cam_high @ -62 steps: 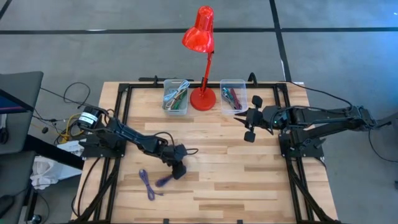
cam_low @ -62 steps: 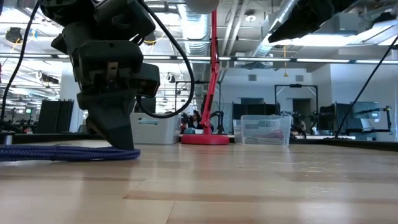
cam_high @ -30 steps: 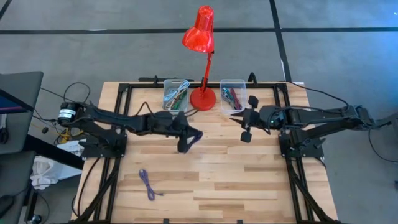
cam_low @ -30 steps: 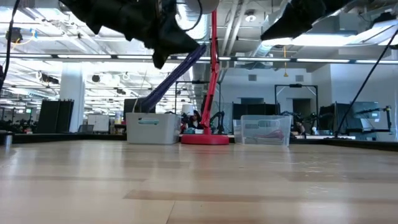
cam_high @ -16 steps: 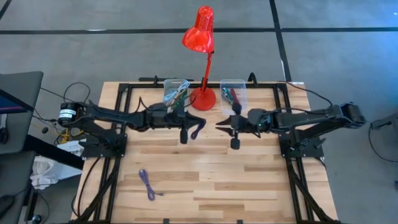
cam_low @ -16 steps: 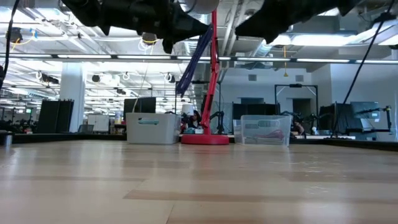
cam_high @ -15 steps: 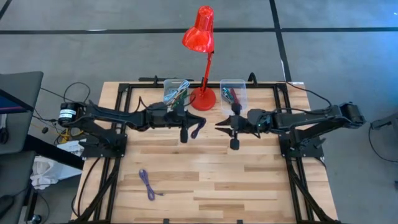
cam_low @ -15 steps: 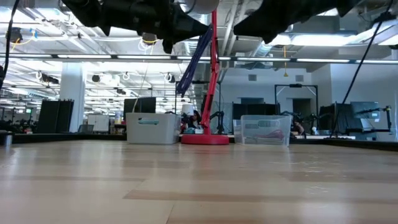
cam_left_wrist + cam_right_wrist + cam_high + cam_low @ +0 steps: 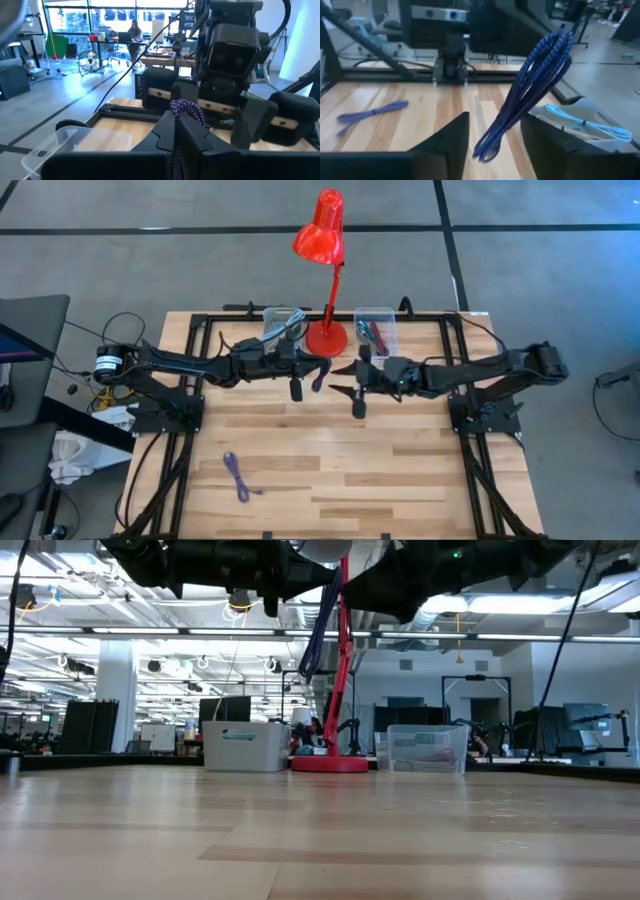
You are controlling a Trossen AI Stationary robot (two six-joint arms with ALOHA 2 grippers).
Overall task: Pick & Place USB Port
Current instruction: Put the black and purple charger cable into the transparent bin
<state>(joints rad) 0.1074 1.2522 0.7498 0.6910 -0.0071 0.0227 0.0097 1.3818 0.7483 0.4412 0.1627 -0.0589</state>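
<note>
Left gripper (image 9: pixel 297 376): raised above the bench (image 9: pixel 400 470), near the red lamp (image 9: pixel 322 240) base. Fingers (image 9: pixel 197 140) closed on a bundled purple cable (image 9: pixel 318 372); the bundle's upper end shows between them in the left wrist view (image 9: pixel 187 111), and the rest hangs free below, clear of the bench, as the low view shows (image 9: pixel 318 630).

Right gripper (image 9: pixel 352 391): also raised, facing the left gripper from just beside it. Fingers (image 9: pixel 445 142) spread apart, pointing at the hanging cable (image 9: pixel 525 95), the tips still short of it.

Second purple cable (image 9: pixel 236 476): lying flat on the bench, well apart from both sets of fingers, on the left arm's side; seen also in the right wrist view (image 9: pixel 370 111).

Clear bin (image 9: pixel 281 332): at the far edge of the bench, beyond the left fingers, holding light-coloured cables.

Clear bin with red and green items (image 9: pixel 374 332): at the far edge, beyond the right fingers, on the other side of the lamp base.
</note>
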